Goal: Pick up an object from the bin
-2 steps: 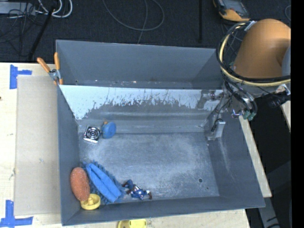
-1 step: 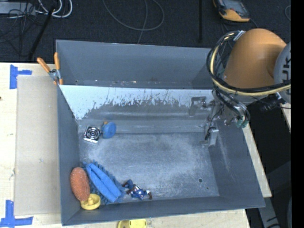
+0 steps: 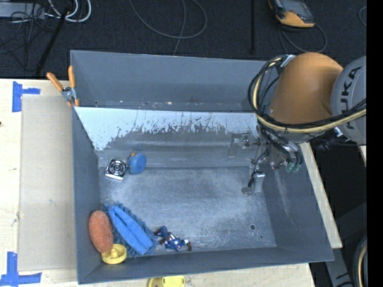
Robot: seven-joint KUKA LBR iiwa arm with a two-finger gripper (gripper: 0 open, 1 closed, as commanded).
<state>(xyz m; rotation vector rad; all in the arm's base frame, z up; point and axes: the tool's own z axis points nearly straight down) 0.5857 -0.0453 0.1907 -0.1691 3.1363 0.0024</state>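
Observation:
My gripper hangs over the bare right part of the bin floor, close to the right wall. No loose thing lies under it or beside it. The nearest one is a small blue and white piece near the front wall, well to the gripper's left. Farther off, at the back left, a small silver metal piece rests against a round blue piece.
In the front left corner lie an orange-brown oval, a long blue ridged thing and a yellow ring, close together. The arm with its orange cover and cables comes in over the right rim.

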